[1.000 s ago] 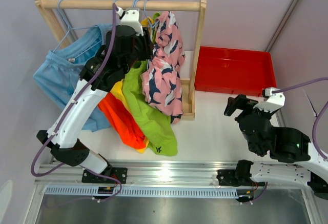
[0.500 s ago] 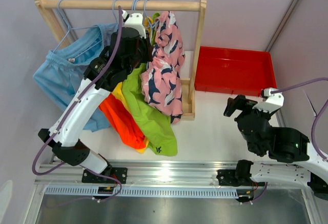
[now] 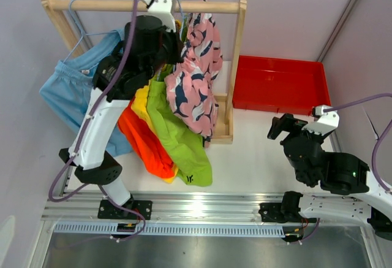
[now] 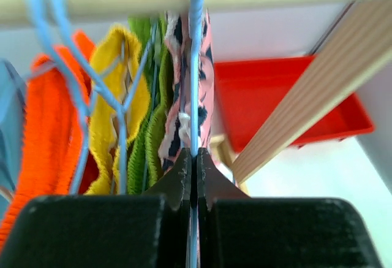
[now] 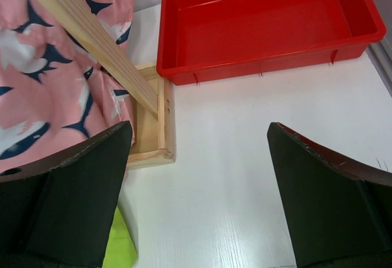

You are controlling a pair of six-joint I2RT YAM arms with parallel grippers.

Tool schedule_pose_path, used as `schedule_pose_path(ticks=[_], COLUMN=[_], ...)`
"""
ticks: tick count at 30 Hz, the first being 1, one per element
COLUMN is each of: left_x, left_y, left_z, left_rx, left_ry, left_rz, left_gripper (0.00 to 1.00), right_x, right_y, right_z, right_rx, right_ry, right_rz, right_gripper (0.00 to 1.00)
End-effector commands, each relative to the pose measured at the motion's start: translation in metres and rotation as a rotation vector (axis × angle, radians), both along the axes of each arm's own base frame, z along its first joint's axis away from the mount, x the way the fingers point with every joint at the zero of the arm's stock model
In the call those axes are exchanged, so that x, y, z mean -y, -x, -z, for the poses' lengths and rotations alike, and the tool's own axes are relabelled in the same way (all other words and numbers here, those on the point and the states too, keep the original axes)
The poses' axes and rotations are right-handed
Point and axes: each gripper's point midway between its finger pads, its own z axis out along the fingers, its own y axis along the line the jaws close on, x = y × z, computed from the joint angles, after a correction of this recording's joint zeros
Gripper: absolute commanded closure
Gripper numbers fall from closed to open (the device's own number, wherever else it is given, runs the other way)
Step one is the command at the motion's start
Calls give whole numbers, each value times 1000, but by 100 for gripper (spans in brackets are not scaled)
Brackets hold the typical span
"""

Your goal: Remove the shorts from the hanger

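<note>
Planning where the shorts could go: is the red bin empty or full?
Empty. The red bin shows only its bare red floor in both the right wrist and top views.

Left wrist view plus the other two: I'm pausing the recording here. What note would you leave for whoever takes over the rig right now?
Left gripper: shut on the blue hanger wire of the pink patterned shorts, up at the wooden rail.
Right gripper: open, empty, above the table near the red tray.
The light blue shorts, orange-red shorts, yellow shorts and lime green shorts hang at the rack too.
Done: no shorts off yet.
Left: all five pairs.
</note>
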Motion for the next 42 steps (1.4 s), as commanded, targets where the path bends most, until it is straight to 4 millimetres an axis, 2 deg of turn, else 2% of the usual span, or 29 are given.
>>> schedule_pose_path(ticks=[1, 3, 4, 6, 7, 8, 9, 10, 11, 12, 13, 14, 16, 17, 20, 21, 22, 24, 28, 34, 42], left_x=[-28, -25, -32, -23, -29, -26, -22, -27, -29, -24, -22, -34, -33, -42, -54, -57, -57, -63, -68, -77, -80], left_y=[35, 39, 52, 66, 82, 86, 100, 115, 125, 146, 155, 181, 198, 211, 223, 230, 235, 252, 270, 280, 295], left_z=[-81, -78, -88, -81, -87, -68, -65, -42, -38, -34, -15, -23, 0, 2, 12, 6, 4, -9, -18, -18, -25], left_rx=[208, 215, 240, 219, 230, 181, 171, 127, 126, 125, 89, 133, 84, 88, 59, 72, 73, 118, 147, 167, 187], left_ry=[99, 93, 111, 109, 120, 89, 93, 66, 72, 87, 73, 104, 99, 101, 84, 97, 109, 152, 188, 201, 236], left_rz=[24, 60, 80, 173, 208, 242, 306, 339, 371, 468, 514, 560, 630, 636, 637, 648, 663, 701, 746, 743, 787], left_gripper=[100, 100, 100, 100, 100, 100, 100, 100, 100, 100, 100, 100, 100, 100, 100, 100, 100, 100, 100, 100, 100], right_x=[1, -2, -3, -5, -6, -11, -12, -14, -25, -34, -40, -55, -66, -79, -108, -125, -132, -154, -175, -173, -166], right_y=[-2, -3, -4, -5, -5, -5, -5, -4, -3, -4, -2, 1, 4, 8, 12, 9, 9, 5, 0, 2, -4], right_z=[-6, -5, -6, -8, -10, -15, -17, -22, -23, -31, -35, -45, -54, -60, -72, -67, -76, -76, -78, -101, -107], right_rx=[28, 28, 29, 31, 32, 39, 40, 49, 49, 76, 94, 125, 157, 174, 189, 166, 176, 157, 166, 232, 272], right_ry=[-37, -30, -29, -12, -9, -30, 16, 17, 21, 41, 38, 0, 34, 30, 94, 138, 151, 194, 214, 134, 142], right_rz=[24, 20, 18, 12, 4, -16, -46, -75, -149, -203, -250, -336, -418, -488, -616, -646, -667, -700, -705, -686, -629], right_gripper=[0, 1, 0, 0, 1, 1, 1, 1, 1, 1, 1, 1, 0, 1, 1, 0, 1, 0, 1, 1, 1])
